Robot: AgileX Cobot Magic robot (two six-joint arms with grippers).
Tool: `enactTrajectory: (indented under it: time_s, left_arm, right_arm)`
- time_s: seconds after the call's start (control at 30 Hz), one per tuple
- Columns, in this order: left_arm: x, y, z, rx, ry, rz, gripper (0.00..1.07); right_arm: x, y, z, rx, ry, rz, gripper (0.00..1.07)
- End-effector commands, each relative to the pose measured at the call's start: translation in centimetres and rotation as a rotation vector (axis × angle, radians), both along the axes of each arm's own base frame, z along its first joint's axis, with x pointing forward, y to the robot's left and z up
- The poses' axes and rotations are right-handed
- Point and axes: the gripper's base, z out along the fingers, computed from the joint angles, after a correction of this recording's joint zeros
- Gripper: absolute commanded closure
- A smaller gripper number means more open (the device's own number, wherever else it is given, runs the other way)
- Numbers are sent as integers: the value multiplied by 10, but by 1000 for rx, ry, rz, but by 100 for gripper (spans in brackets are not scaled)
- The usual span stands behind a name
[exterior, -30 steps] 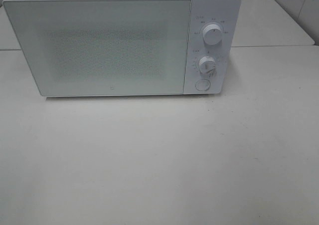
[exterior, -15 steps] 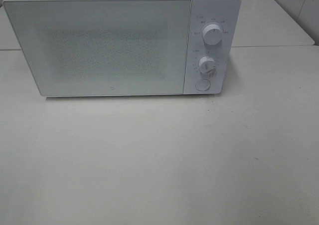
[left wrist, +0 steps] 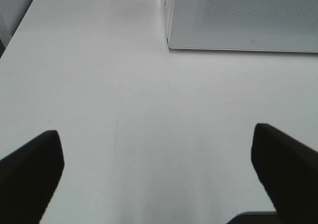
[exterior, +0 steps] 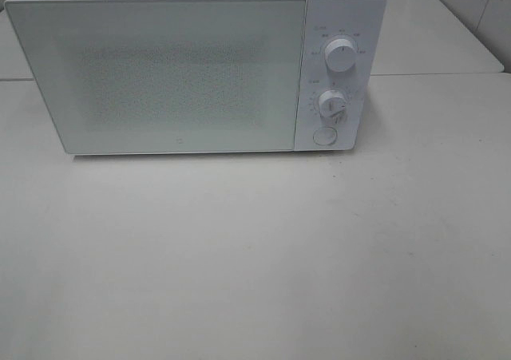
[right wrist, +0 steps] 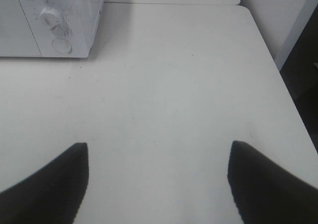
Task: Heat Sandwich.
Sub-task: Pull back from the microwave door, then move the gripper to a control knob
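I have a wide white table (exterior: 255,256) in front of me. The white microwave (exterior: 343,9) sits at its far side, left of centre. Its frosted door (exterior: 160,73) is shut and fills most of the front. I can't see through it.

The control strip runs down the right end of the microwave: an upper knob (exterior: 340,55), a lower knob (exterior: 331,104) and a round button (exterior: 323,136) beneath them.

Neither arm reaches into the high view. From the wrist cameras, the left gripper (left wrist: 156,132) hangs over bare table near the door's left near corner, jaws released wide with nothing between them. The right gripper (right wrist: 158,144) is likewise spread and empty, over the table to the right of the microwave, with the lower knob and the button far-left of it.

The sandwich shows in none of my views. It is not on the visible table and not in either gripper. It may be behind the shut door or off camera; I cannot tell which. So I can't give its direction from the jaws or its long axis.

What I can judge is that the right arm is nearer the controls and the left is nearer the door's free face. I'd expect the round button to release the door, which makes the next move the right arm's.
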Motion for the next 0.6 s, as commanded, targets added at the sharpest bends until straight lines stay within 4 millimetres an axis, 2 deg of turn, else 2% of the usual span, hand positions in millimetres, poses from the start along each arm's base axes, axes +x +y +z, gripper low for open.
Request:
enactTrajectory:
  time_s: [0.03, 0.23, 0.6]
  left_arm:
    - [-2, 0, 0, -1, -29, 7, 9]
    - [-2, 0, 0, -1, -29, 7, 9]
    - [-2, 0, 0, -1, -29, 7, 9]
  right_arm:
    - [10, 1, 8, 0, -26, -5, 32]
    - [35, 2, 13, -5, -26, 7, 32]
    - [74, 6, 11, -10, -31, 28, 32]
